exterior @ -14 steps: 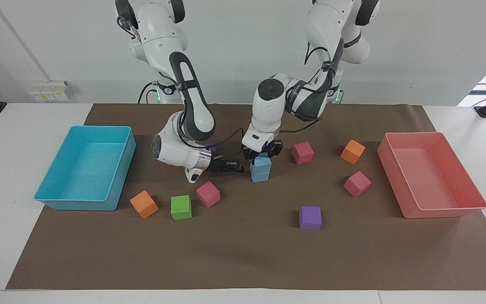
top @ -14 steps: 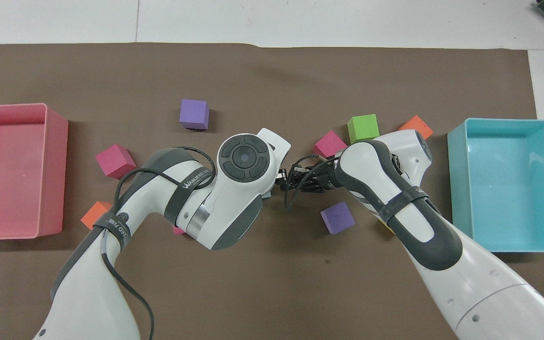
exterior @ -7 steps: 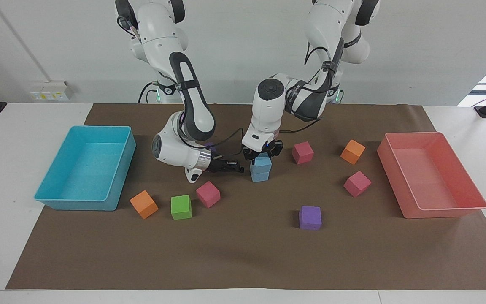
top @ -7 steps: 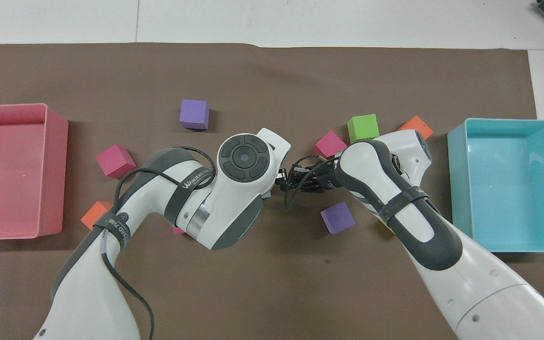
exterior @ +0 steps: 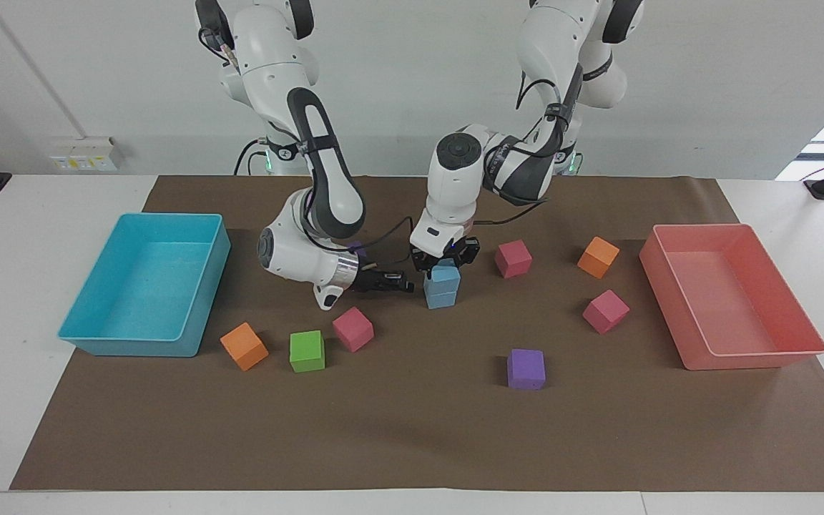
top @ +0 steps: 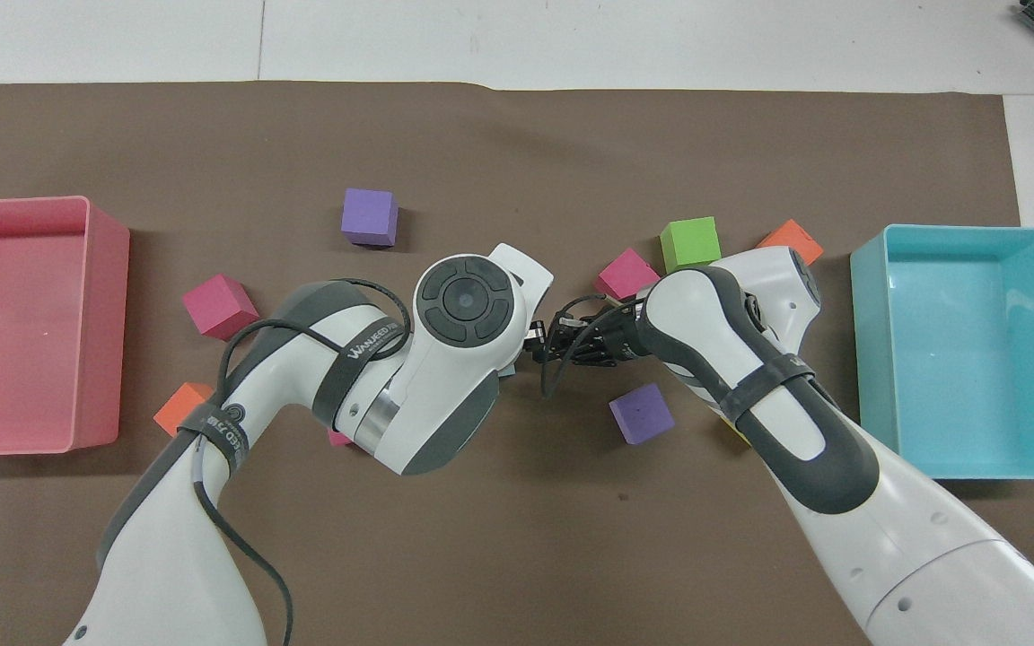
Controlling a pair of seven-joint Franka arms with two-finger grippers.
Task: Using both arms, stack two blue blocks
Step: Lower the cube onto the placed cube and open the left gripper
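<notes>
Two blue blocks stand stacked on the brown mat, the upper blue block (exterior: 445,275) on the lower blue block (exterior: 443,295). My left gripper (exterior: 445,259) hangs straight over the stack, closed, with its fingers gripping either side of the upper block's top. My right gripper (exterior: 409,286) lies low and level beside the stack, toward the right arm's end, pointing at it and a little apart. In the overhead view the left arm's wrist (top: 463,301) covers the stack, and the right gripper (top: 557,345) shows beside it.
A turquoise tray (exterior: 144,336) stands at the right arm's end and a pink tray (exterior: 748,357) at the left arm's end. Loose cubes lie around the stack: pink (exterior: 352,328), green (exterior: 307,350), orange (exterior: 244,345), purple (exterior: 526,368), pink (exterior: 513,258), orange (exterior: 598,257), pink (exterior: 605,310).
My left arm's wrist has stayed still over the stack. The two blue blocks and the right gripper have stayed where they were.
</notes>
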